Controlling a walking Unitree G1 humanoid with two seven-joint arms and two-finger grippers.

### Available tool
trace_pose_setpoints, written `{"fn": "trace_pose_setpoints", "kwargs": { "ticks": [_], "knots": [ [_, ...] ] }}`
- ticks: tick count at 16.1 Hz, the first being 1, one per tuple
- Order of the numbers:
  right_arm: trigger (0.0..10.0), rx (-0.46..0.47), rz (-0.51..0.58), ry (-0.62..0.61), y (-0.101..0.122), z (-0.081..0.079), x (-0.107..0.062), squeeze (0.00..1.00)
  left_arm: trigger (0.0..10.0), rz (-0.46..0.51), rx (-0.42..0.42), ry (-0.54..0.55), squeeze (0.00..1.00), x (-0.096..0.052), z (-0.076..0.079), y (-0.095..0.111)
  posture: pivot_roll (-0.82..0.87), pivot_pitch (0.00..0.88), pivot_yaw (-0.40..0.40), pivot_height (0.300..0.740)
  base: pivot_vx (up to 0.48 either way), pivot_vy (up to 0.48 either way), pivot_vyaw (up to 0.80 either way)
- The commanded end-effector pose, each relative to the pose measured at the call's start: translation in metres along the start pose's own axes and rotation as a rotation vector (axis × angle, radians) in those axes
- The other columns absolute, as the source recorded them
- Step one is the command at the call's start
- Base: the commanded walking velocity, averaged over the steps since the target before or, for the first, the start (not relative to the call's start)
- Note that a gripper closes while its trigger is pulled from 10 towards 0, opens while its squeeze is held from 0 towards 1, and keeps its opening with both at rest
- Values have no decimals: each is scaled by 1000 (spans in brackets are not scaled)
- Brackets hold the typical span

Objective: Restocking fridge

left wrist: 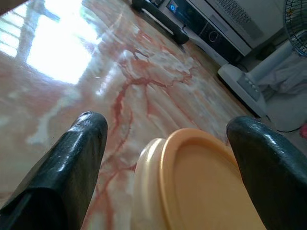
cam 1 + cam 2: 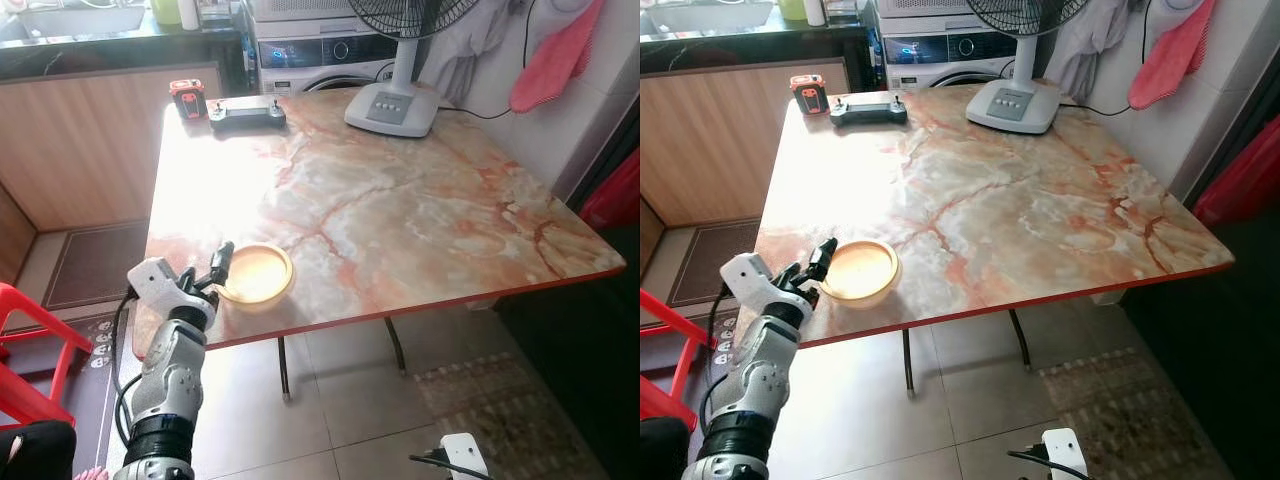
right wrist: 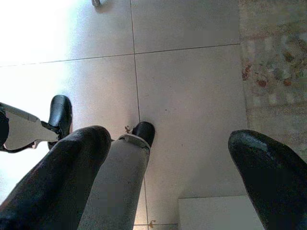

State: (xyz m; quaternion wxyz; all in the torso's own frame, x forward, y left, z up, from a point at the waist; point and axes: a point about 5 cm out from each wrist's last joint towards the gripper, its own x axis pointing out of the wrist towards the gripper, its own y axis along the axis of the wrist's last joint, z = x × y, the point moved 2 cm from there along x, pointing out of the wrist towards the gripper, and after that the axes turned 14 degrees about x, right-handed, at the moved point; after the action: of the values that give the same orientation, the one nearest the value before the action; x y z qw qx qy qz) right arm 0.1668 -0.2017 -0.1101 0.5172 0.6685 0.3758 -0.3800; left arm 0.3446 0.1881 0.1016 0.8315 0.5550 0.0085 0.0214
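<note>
Bowl (image 2: 256,274), shallow and yellow-orange, is seen at the near left edge of the marble-patterned worktop (image 2: 400,210). A fan base (image 2: 392,108) and a controller (image 2: 247,115) are set at the far side. The left hand (image 1: 163,158) is held wide open around the bowl's rim; contact cannot be told.

No legible text, brand, number or sign anywhere. Washing machine (image 2: 320,55), at 12 o'clock beyond the desk (image 2: 400,210): lit display panel, characters too small to read. Fan base (image 2: 392,108), at 1 o'clock on the desk: row of buttons, markings unreadable. Small red-and-black device (image 2: 187,98), at 11 o'clock on the desk: face blurred, nothing readable.
</note>
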Motion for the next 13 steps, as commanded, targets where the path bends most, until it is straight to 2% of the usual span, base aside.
{"fn": "trace_pose_setpoints", "kwargs": {
  "ticks": [1,9,13],
  "knots": [
    [10000,9,11,-4,2,1,0,0,10000,3,-31,-9,0,3,4,0,19,0,-18,740,0,0,0],
    [10000,12,15,-9,3,1,0,0,10000,-10,-102,-29,0,7,9,-5,14,0,-22,740,0,0,0],
    [10000,9,14,-10,3,1,0,0,10000,-25,-117,-1,0,6,4,-11,15,0,-24,740,0,0,0]
  ]
}}
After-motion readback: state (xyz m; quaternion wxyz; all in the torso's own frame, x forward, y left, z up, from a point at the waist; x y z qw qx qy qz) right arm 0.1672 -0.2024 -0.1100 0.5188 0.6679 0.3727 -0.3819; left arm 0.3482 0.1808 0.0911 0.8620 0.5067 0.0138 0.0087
